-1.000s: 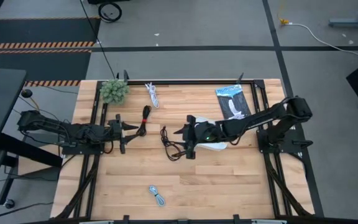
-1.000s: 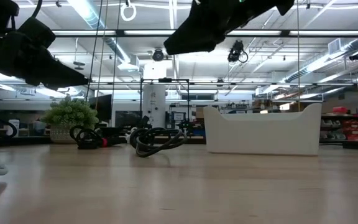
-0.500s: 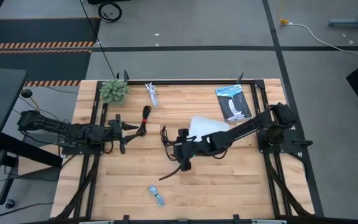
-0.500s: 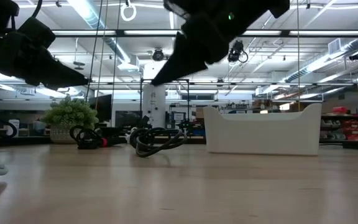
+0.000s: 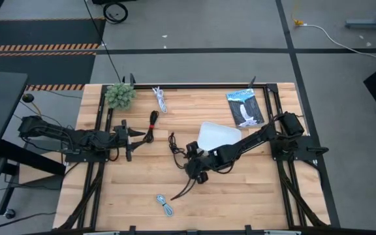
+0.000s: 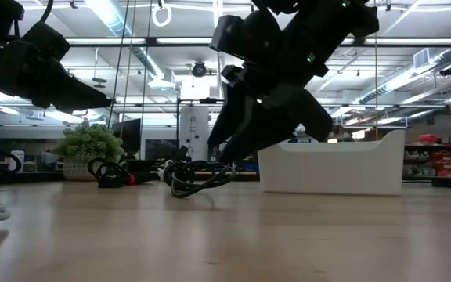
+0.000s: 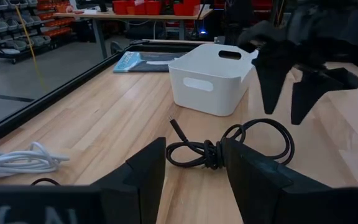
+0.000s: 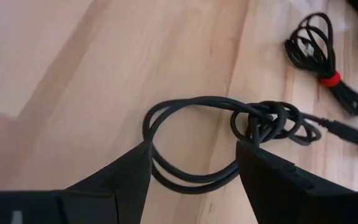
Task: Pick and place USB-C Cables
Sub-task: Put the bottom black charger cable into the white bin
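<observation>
Pincer (image 8: 191, 168) spread — over looped, seemingly rubbery black cable (image 8: 229, 134).

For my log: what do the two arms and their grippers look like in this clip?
Both arms are dark, nearly black, built of jointed segments. The left gripper and the right gripper each end in two flat, wedge-shaped black fingers that taper toward the tip. A small green light glows on the right arm near its wrist. Faint lettering can be made out on the left gripper's base.
</observation>
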`<action>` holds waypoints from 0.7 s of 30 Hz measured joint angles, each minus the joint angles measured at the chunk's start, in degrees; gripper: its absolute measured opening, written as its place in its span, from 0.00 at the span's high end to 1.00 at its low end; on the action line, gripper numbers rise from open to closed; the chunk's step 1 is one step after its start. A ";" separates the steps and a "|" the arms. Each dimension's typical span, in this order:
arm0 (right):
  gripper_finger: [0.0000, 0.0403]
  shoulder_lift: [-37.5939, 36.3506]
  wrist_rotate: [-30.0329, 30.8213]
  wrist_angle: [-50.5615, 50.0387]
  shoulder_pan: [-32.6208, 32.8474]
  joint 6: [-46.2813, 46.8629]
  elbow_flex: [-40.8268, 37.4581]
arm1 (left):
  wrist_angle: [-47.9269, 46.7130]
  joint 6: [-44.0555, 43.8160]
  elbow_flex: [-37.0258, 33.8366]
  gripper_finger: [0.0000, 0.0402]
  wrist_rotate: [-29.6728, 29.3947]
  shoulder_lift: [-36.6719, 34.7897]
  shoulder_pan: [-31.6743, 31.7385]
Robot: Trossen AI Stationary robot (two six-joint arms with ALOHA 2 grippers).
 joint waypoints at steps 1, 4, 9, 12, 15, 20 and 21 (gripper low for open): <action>0.41 0.00 0.55 -0.20 0.16 -1.85 0.00 | 0.01 0.00 -0.01 0.57 -0.01 0.01 -0.01; 0.42 -0.07 0.73 -0.15 0.29 -6.01 -0.70 | 0.00 -0.01 -0.01 0.57 0.00 0.00 0.00; 0.43 -0.07 0.85 -0.59 0.52 -6.54 -1.31 | -0.01 0.00 -0.02 0.57 -0.01 0.00 -0.01; 0.44 -0.20 1.12 1.14 0.91 -1.20 -0.91 | -0.01 -0.02 -0.01 0.57 -0.01 0.00 -0.01; 0.45 -0.28 0.89 3.86 0.88 4.54 1.43 | 0.00 -0.02 -0.02 0.57 -0.02 0.00 0.00; 0.46 3.06 -2.88 6.06 -0.19 10.03 9.12 | 0.00 -0.02 -0.01 0.57 0.00 0.00 -0.01; 0.46 4.64 -2.78 4.84 -0.39 9.54 11.47 | -0.02 0.00 0.00 0.57 -0.02 0.01 -0.02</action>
